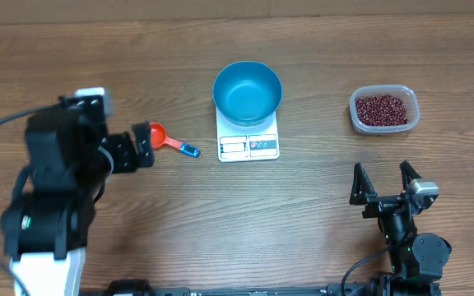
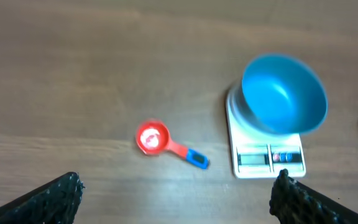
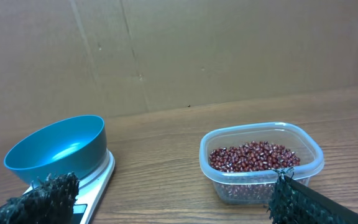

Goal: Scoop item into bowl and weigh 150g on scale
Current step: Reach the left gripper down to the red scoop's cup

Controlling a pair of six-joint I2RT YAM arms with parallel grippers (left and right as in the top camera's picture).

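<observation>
Both my claws gape wide, holding nothing, left gripper (image 1: 145,145) just beside the scoop (image 1: 168,141), bowl (image 1: 248,90) on the scale (image 1: 249,146), beans (image 1: 381,108) in the tub (image 1: 355,115) far right, open table (image 1: 303,214) before my right gripper (image 1: 381,171)

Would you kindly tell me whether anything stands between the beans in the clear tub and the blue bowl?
Nothing visible does. Only tabletop lies between the beans in their tub and the bowl, which sits on the scale. The red scoop lies beyond the bowl, off that path.
</observation>
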